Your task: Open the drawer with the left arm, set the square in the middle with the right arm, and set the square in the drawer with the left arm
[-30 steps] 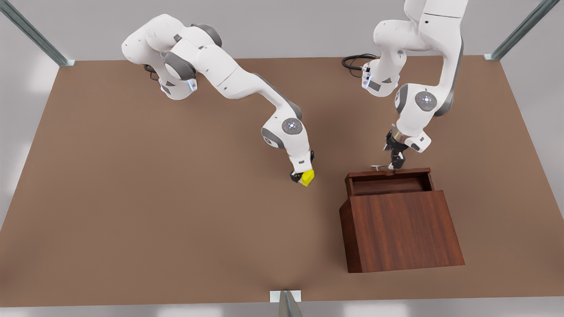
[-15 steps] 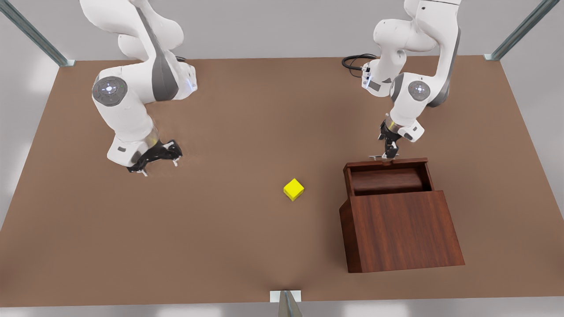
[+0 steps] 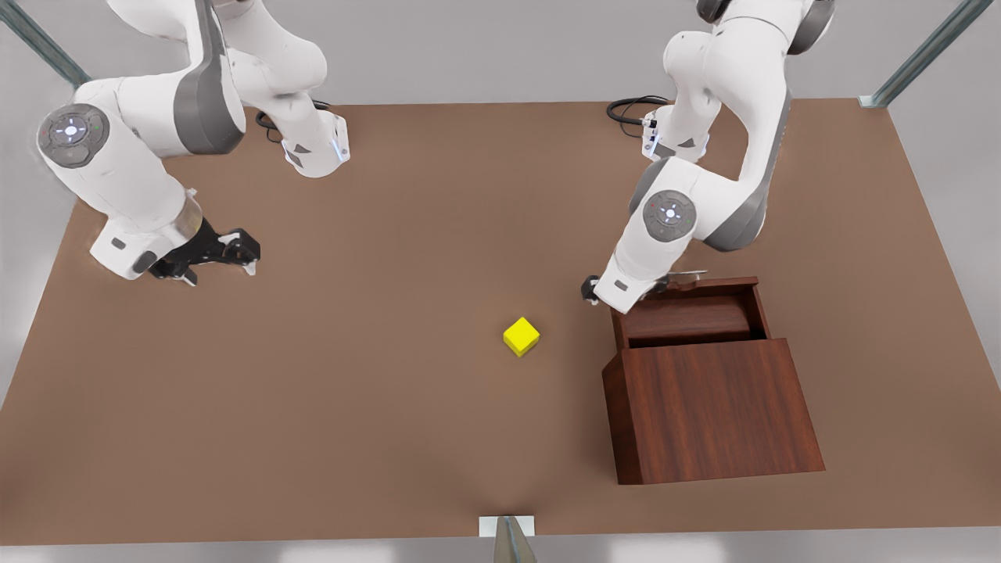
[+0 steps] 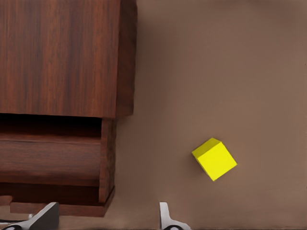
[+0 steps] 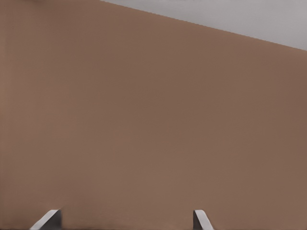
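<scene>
1. My left gripper (image 3: 588, 290): fingers (image 4: 168, 220) apart, empty; it has left the silver bar handle (image 3: 688, 275) of the dark reddish-brown wooden drawer (image 3: 688, 317), now open beside it.
2. Small bright yellow cube (image 3: 521, 336): released on the brown tabletop (image 3: 391, 407), near my left gripper; pickup comes next.
3. My right gripper (image 3: 235, 254): apart, empty, withdrawn well away, waiting.

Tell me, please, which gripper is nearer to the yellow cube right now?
The left. The left gripper hangs by the open drawer, a short way from the yellow cube. The right gripper is open far across the table, toward the front view's left.
</scene>
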Robot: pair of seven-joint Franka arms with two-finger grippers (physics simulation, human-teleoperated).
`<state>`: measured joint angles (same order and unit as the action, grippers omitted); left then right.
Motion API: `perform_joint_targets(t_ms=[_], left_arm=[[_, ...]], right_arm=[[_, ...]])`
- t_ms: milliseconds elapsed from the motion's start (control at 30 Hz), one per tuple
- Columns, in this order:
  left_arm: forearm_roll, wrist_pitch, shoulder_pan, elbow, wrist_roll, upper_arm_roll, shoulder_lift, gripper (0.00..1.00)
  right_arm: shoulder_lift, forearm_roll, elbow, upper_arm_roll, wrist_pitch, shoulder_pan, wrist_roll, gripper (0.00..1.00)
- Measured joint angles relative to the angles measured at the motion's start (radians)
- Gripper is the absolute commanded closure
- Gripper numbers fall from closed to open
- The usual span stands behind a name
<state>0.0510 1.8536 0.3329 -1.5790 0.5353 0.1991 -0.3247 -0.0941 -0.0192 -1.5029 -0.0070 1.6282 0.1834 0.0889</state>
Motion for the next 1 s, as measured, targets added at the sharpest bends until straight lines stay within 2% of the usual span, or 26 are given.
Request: perform_joint_targets(t_ms=[33,100,167,267,400,567,667,767,1000], left_arm=[[0.002,-0.004,-0.002,0.012,-0.098,0.024,-0.024,0.00],[0.005,-0.006,0.016,0.086,-0.249,0.042,-0.112,0.00],[0.008,0.001,0.047,0.159,-0.283,0.042,-0.198,0.00],[0.011,0.018,0.078,0.203,-0.328,0.040,-0.279,0.00],[0.012,0.069,0.131,0.231,-0.331,0.040,-0.343,0.00],[0.031,0.146,0.185,0.232,-0.384,0.040,-0.403,0.00],[0.055,0.261,0.210,0.229,-0.395,0.040,-0.455,0.00],[0.156,0.318,0.219,0.225,-0.396,0.040,-0.487,0.00],[0.307,0.322,0.218,0.224,-0.403,0.031,-0.508,0.00]], right_arm=[[-0.029,0.016,0.058,-0.001,-0.013,-0.059,-0.001,0.00],[-0.039,0.016,0.070,-0.011,0.008,-0.257,0.000,0.00],[-0.047,0.011,0.071,-0.008,0.051,-0.134,0.000,0.00],[-0.053,0.019,0.070,-0.009,0.060,-0.191,-0.001,0.00],[-0.056,0.019,0.072,-0.008,0.062,-0.179,-0.001,0.00],[-0.055,0.019,0.073,-0.008,0.062,-0.176,-0.001,0.00],[-0.055,0.018,0.072,-0.008,0.062,-0.172,-0.001,0.00],[-0.056,0.018,0.072,-0.009,0.054,-0.174,0.000,0.00],[-0.062,0.018,0.064,-0.008,0.048,-0.168,0.002,0.00]])
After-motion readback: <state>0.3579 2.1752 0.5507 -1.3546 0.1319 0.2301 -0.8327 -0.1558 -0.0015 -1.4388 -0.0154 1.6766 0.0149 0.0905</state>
